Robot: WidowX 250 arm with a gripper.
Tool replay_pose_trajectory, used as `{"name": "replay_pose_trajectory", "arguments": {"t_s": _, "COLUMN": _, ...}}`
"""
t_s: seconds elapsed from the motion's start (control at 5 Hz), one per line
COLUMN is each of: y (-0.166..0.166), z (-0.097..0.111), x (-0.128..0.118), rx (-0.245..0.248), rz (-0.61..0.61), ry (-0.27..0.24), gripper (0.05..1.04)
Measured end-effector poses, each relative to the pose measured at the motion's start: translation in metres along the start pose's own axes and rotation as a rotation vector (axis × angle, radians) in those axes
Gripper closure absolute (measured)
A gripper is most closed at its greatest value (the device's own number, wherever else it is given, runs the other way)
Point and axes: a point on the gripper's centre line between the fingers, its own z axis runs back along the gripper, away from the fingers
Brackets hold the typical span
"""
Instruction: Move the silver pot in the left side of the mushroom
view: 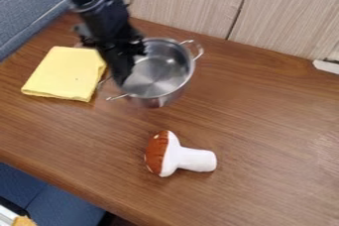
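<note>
At the far left, blue-grey upholstery (29, 9) fills the upper corner, and more blue seating (33, 188) shows below the front edge of the brown wooden bench (265, 136). On the left part of the bench lies a folded yellow cloth (65, 73).

Just right of the cloth, the black robot arm (99, 14) slants down from the upper left. Its gripper (120, 79) hangs at the left side of the silver pot (157, 74), overlapping the rim in this view. Whether the gripper is open, closed or holding part of the pot, I cannot tell.

The pot is left of the middle in the upper half of the view, its round mouth facing up. Its long axis, handle to handle, runs from lower left to upper right. The upper-right handle (197, 49) is in plain sight; the lower-left one (114, 97) shows below the gripper.

Nearer the front edge, below the pot and apart from it, the toy mushroom (189, 159) lies on its side. Its orange-brown cap points left, its white stem right and slightly toward the front.

Pale wood-grain panels (285, 14) stand behind the bench.
</note>
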Motion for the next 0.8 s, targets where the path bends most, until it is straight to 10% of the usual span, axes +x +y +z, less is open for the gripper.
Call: {"name": "replay_pose_trajectory", "arguments": {"t_s": 0.8, "y": 0.048, "z": -0.02, "x": -0.076, "rx": 0.042, "rz": 0.045, "ry": 0.088, "gripper": 1.011}}
